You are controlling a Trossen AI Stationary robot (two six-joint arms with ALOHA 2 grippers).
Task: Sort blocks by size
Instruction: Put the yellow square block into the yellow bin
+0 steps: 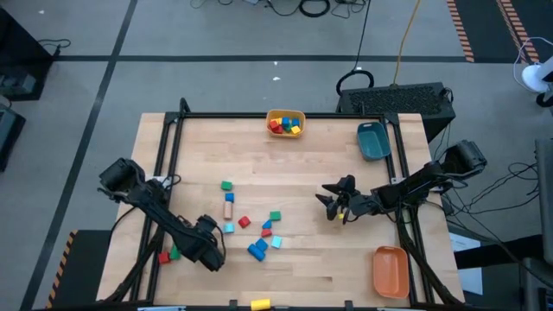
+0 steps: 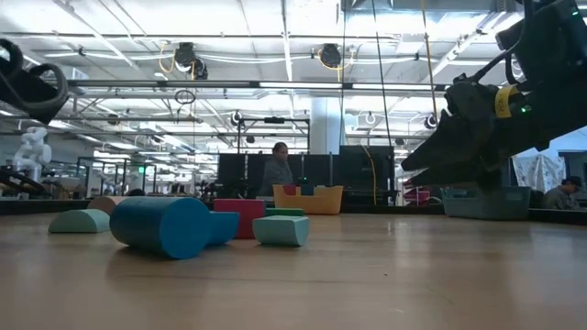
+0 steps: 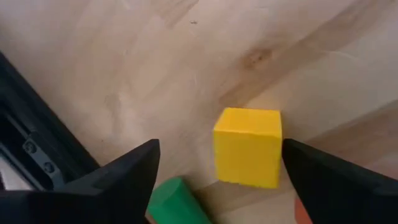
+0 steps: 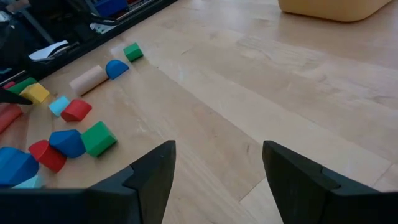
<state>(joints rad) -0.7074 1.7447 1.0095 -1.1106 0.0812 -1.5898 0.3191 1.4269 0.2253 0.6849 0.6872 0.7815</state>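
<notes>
Left gripper (image 3: 217, 171): low over the table's left front area, fingers spread wide, holding nothing. A yellow cube (image 3: 247, 146) stands on the wood between the two fingers, closer to one of them, seemingly apart from both. A green cylinder (image 3: 177, 200) lies just beside the cube, near the other finger. In the high view the gripper (image 1: 210, 250) covers the cube; a red block (image 1: 163, 257) and a green block (image 1: 174, 251) lie just to its left.

Right gripper (image 4: 217, 171): raised above the table (image 1: 302, 173) right of centre, fingers apart, empty. Bare wood lies beneath it.

Loose blocks: a scatter between the two grippers, nearer the left one. It includes a green block (image 1: 226, 185), a plain wood bar (image 1: 228, 208), a red block (image 1: 244, 222), another green block (image 1: 275, 215) and a blue block (image 1: 257, 250). One yellow block (image 1: 260, 303) sits at the table's front edge.

Yellow bin (image 1: 285, 123): at the far edge, beyond both grippers, holding several red, blue and yellow blocks.

Teal bin (image 1: 373, 141): far right, beyond the right gripper.

Orange bin (image 1: 390, 270): near right corner, on the near side of the right gripper.
</notes>
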